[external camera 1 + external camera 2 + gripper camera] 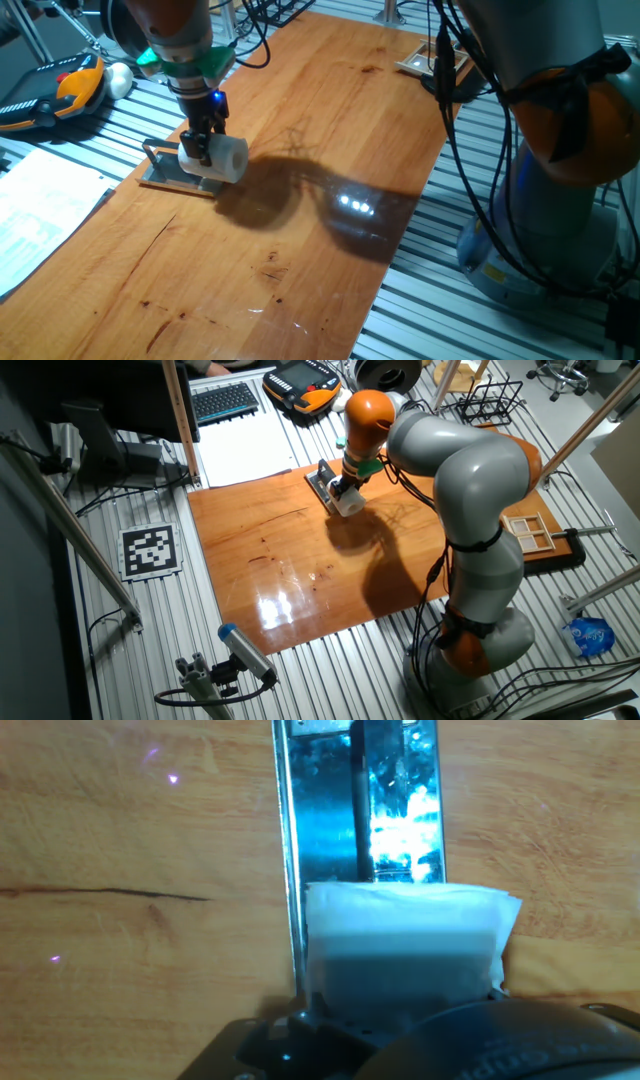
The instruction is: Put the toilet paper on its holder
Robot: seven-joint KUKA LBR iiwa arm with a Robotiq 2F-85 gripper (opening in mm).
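Right under my hand camera my two-finger gripper (203,140) is closed around the short, fat white roll of toilet paper (220,158), which lies on its side over one end of the flat, shiny grey metal holder plate (168,171), whether touching the plate I cannot tell. Past the roll, the plate and its thin raised bar (362,805) run away from me across the brown wooden tabletop (330,130). Far off, a pale wooden framed tray (527,531) sits well apart by the table's edge; its compartments are too small to make out.
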